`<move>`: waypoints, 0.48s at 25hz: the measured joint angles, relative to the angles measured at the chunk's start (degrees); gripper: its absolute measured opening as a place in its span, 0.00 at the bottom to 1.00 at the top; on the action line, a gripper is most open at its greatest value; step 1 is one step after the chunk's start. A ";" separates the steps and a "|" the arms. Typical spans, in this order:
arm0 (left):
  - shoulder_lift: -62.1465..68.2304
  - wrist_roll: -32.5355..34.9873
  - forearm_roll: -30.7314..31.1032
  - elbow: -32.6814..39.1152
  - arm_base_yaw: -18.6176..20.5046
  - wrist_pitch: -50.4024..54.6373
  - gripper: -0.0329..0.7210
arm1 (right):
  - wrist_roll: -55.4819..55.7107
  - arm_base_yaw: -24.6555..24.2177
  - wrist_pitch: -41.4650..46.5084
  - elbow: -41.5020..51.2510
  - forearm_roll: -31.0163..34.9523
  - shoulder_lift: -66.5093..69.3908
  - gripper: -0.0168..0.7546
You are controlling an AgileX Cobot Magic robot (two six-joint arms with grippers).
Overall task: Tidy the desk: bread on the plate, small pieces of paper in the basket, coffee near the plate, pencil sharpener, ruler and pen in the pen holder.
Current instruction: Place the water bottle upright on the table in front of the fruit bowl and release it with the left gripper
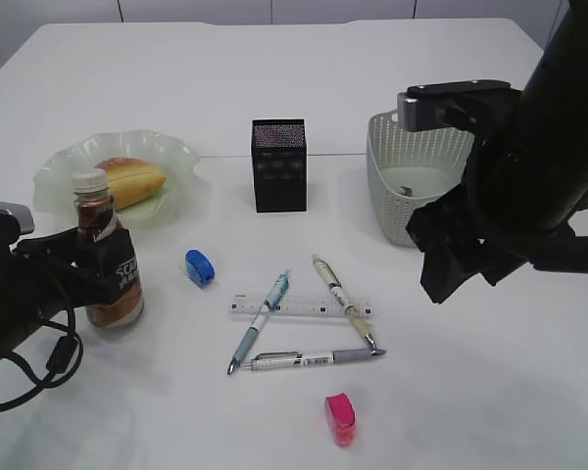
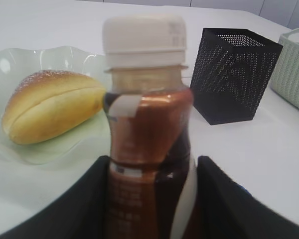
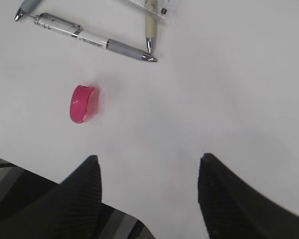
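The brown coffee bottle [image 1: 108, 264] with a white cap stands on the desk [image 1: 490, 392] just in front of the green plate [image 1: 176, 157]. My left gripper [image 1: 106, 277] is shut on its lower body, and in the left wrist view its fingers hug the coffee bottle [image 2: 149, 129] on both sides. The bread [image 1: 129, 181] lies on the plate. Three pens [image 1: 260, 323] lie around the clear ruler [image 1: 304, 306] at the centre. A blue sharpener [image 1: 200, 266] and a pink sharpener [image 3: 83, 103] lie loose. My right gripper [image 3: 148, 159] hangs open and empty above the desk, in front of the basket [image 1: 392, 196].
The black mesh pen holder [image 1: 278, 166] stands at centre back, between plate and basket. A small scrap [image 1: 408, 188] lies inside the basket. The right arm's bulk covers the basket's right side. Bare white tabletop lies at the front right.
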 joint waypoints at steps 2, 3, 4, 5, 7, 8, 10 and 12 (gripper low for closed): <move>0.00 0.39 0.00 -0.09 0.00 0.00 0.58 | 0.00 0.00 0.00 0.00 -0.11 0.00 0.61; 0.00 0.39 0.00 -0.09 0.00 0.00 0.61 | 0.00 0.00 0.00 0.00 -0.21 0.00 0.61; 0.04 0.39 0.00 -0.09 0.00 0.00 0.63 | 0.00 0.00 0.00 0.00 -0.19 0.00 0.61; 0.04 0.39 0.00 -0.09 0.00 0.00 0.65 | 0.00 0.00 0.00 0.00 -0.19 0.00 0.61; 0.04 0.56 0.39 -0.09 0.00 0.59 0.67 | 0.00 0.00 0.00 0.00 -0.19 0.00 0.61; -0.22 1.06 0.87 0.02 -0.13 1.27 0.68 | 0.00 0.00 0.00 0.00 -0.33 0.00 0.61; -0.96 2.07 1.23 0.24 -0.13 2.89 0.68 | 0.00 0.00 0.00 0.00 -0.83 0.00 0.61; -1.79 2.59 1.23 0.22 -0.13 3.87 0.69 | 0.00 0.00 -0.12 0.00 -1.15 0.00 0.61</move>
